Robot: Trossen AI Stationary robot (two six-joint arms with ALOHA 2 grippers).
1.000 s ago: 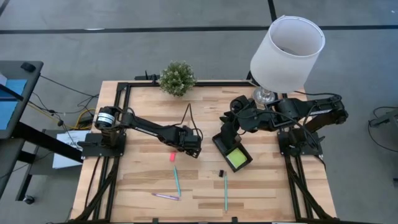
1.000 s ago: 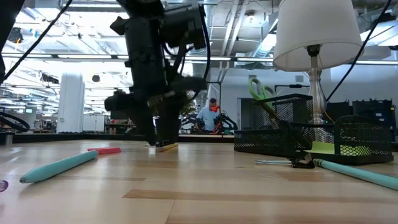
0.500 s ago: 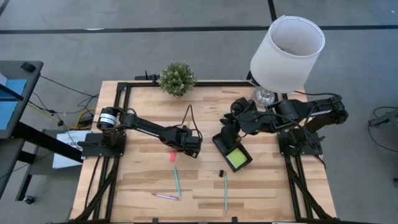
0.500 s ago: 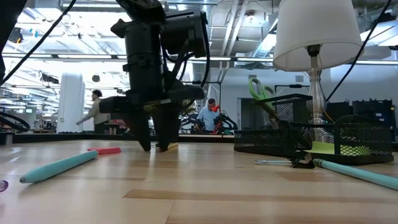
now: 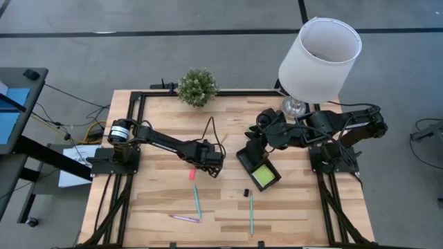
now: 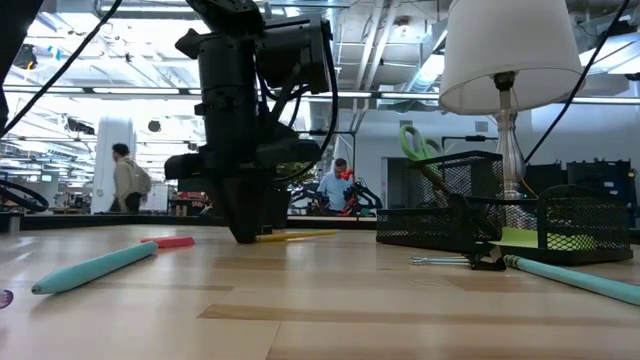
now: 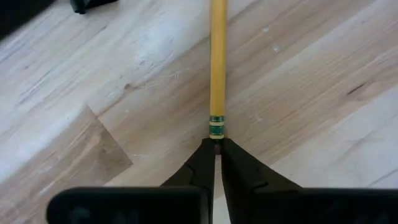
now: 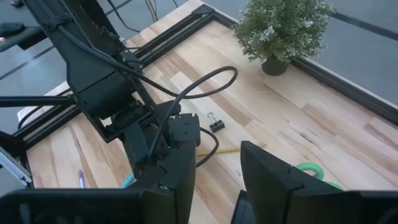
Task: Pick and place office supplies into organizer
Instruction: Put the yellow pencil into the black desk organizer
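A yellow wooden pencil (image 7: 216, 62) lies flat on the table, and my left gripper (image 7: 216, 151) stands over its eraser end, shut on it; the low view shows the same gripper (image 6: 245, 236) with the pencil (image 6: 300, 236) running off to its right. My right gripper (image 8: 214, 186) hangs open above the black mesh organizer (image 5: 248, 160). The organizer holds a lime-green sticky-note pad (image 5: 264, 177) and green-handled scissors (image 6: 413, 143). A pink eraser (image 5: 192, 174), two teal pens (image 5: 196, 200) (image 5: 250, 213), a purple pen (image 5: 185, 218) and a black clip (image 5: 246, 193) lie on the table. My left gripper pinches the pencil's eraser end, just behind the green-banded ferrule (image 7: 216, 129), between its two fingertips (image 7: 202, 162). The fingers come from above, pointing down. The pencil lies flat on the table and runs straight away from the fingers.
A small potted plant (image 5: 197, 87) stands at the far edge and a white-shaded lamp (image 5: 320, 52) at the far right. Another black clip (image 8: 216, 126) lies near the pencil. A cable (image 5: 210, 128) loops over the left wrist. Bare wood lies along the near edge.
My left gripper has sunk a little toward the table and shut its fingers on the pencil's eraser end. In the low view the pencil now shows at greater length to the gripper's right, still flat on the table.
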